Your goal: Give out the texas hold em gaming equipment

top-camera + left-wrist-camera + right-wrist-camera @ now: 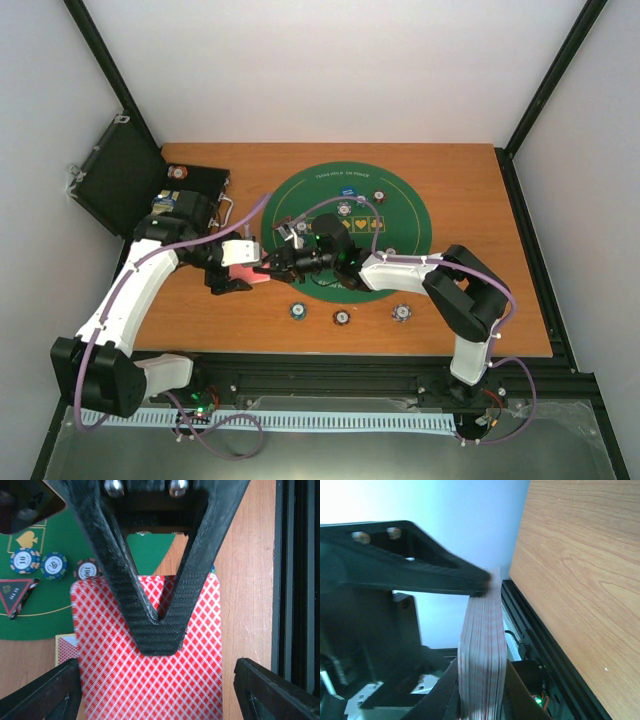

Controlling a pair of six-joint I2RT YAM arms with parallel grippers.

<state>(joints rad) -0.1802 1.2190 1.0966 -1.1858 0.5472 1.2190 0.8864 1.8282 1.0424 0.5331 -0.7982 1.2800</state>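
Ann: Where are the cards [115,630]?
Ben: Up off the table [500,300], in one thick stack, right at the left edge of the mat [405,200].
Ann: Who has them?
Ben: The right gripper [275,266]. It is pinched tight on the stack (one black finger [160,630] lies flat across the top red back).
Ann: And the left gripper [157,680]?
Ben: Its two fingers stand wide apart, one on each side of the stack. On one side a thin strip of table shows between finger and cards. On the other side I can't tell if it touches. So it is spread, not holding anything.
Ann: What lies under the stack?
Ben: One more card [64,650] lies flat by the mat's rim, partly hidden by the stack. Three chips [54,566] sit in a row on the mat, with a dark triangle marker [17,596] just beside them.
Ann: Any chips off the mat?
Ben: Yes, three front chips [341,318] sit in a row on the table, near the mat and apart from each other. The black case [115,190] lies with its lid up at the far left corner.
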